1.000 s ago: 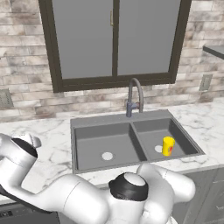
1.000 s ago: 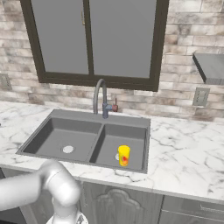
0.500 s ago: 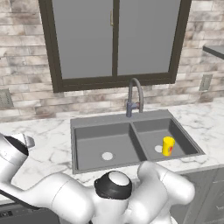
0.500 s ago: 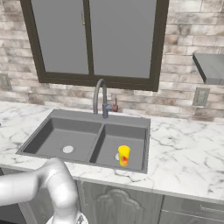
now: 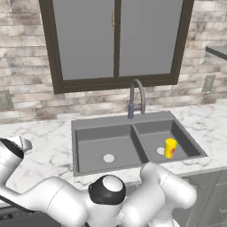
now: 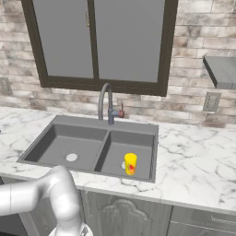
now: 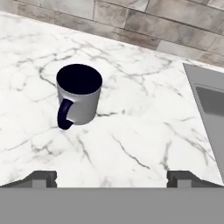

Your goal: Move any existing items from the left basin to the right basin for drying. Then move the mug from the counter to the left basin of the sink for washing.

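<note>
Mug [image 7: 79, 99] stands upright on the counter [image 7: 131, 140] left of the sink [image 6: 60, 120], handle toward the wide-open gripper [image 7: 111, 177]. Yellow cup [image 5: 170, 148] sits unmoved in the right basin [image 5: 184, 141]; the arm has swung farther left.

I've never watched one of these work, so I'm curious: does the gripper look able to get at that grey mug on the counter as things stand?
Probably yes. In the hand view the mug stands upright on bare counter, nothing beside it or between it and the gripper, whose jaws stand wide open. The gripper is not yet around it.
</note>
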